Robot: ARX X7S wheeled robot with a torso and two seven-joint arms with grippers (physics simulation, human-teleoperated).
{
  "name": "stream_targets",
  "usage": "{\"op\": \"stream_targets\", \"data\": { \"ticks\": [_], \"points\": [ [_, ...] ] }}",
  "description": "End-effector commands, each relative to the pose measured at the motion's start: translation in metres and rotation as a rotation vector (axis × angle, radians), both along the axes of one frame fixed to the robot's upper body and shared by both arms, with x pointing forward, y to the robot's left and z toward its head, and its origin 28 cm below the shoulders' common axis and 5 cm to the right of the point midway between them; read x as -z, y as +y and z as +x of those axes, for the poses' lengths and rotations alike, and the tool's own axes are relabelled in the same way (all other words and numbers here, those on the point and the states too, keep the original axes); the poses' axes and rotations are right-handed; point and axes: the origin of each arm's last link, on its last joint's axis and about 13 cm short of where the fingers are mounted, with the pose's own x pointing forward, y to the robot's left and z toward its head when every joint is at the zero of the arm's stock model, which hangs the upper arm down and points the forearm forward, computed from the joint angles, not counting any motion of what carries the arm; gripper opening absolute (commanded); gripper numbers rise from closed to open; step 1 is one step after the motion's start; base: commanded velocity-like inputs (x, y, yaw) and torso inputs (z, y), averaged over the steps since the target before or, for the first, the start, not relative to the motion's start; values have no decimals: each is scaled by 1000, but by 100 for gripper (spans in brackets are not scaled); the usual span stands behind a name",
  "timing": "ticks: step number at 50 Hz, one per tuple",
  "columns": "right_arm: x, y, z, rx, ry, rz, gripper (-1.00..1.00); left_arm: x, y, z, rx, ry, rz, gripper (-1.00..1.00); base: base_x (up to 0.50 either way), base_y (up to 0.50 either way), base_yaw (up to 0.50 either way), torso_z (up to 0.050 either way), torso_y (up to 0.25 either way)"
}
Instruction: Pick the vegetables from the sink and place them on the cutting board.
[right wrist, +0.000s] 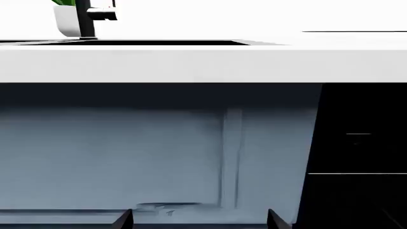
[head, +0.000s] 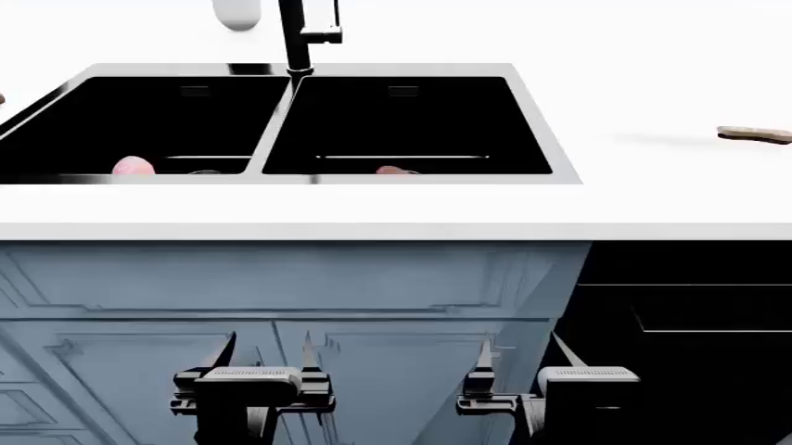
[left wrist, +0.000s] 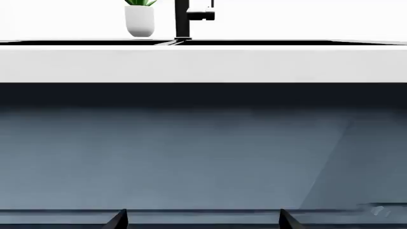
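The black double-basin sink (head: 544, 120) is set in the white counter. Only the top of the pale pink onion (head: 133, 166) shows in the left basin. A sliver of the reddish sweet potato (head: 396, 171) shows in the right basin. The tan handle of a knife (head: 755, 134) lies on the counter at the far right. My left gripper (head: 270, 357) and right gripper (head: 522, 357) are both open and empty, below counter level in front of the cabinet doors. The jaws stand wide apart in the left wrist view (left wrist: 203, 220) and the right wrist view (right wrist: 200, 220).
The tall black faucet (head: 297, 37) and a white plant pot (head: 236, 11) stand behind the sink. The white counter's front edge (head: 371, 227) overhangs blue-grey cabinet doors (head: 248, 306). A black drawer panel (head: 693, 315) is at the right.
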Motion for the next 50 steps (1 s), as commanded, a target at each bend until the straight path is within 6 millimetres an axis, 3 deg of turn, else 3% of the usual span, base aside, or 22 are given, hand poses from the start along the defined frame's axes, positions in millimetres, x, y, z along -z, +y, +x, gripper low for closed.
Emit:
{"op": "stream_targets", "data": {
  "ticks": [1, 7, 10, 14, 19, 25, 37, 50],
  "points": [
    [0, 1, 0, -10, -5, 6, 100, -1, 1, -1, 6, -8, -12, 100, 0, 0, 0, 0, 0],
    [-5, 2, -2, -36, -26, 31, 100, 1, 1, -4, 35, 5, 1, 100, 0, 0, 0, 5, 0],
    [-19, 2, -5, -43, -59, 46, 100, -15, 2, -4, 82, -46, -2, 100, 0, 0, 0, 50, 0],
    [-60, 1, -3, -71, -125, 67, 100, -64, 9, 2, 82, -161, -17, 100, 0, 0, 0, 50, 0],
    [-124, -2, -2, -75, -261, 66, 100, -125, 14, 11, 79, -300, -49, 100, 0, 0, 0, 50, 0],
    [-160, 1, -7, -90, -348, 60, 100, -170, 16, 9, 61, -428, -49, 100, 0, 0, 0, 50, 0],
    [-160, 2, -11, -111, -351, 43, 100, -168, 22, 7, 20, -455, 22, 100, 0, 41, 0, 50, 0],
    [-159, 3, -11, -122, -349, 19, 100, -169, 18, 6, 13, -447, 103, 100, 6, 500, 0, 0, 0]
  ]
}}
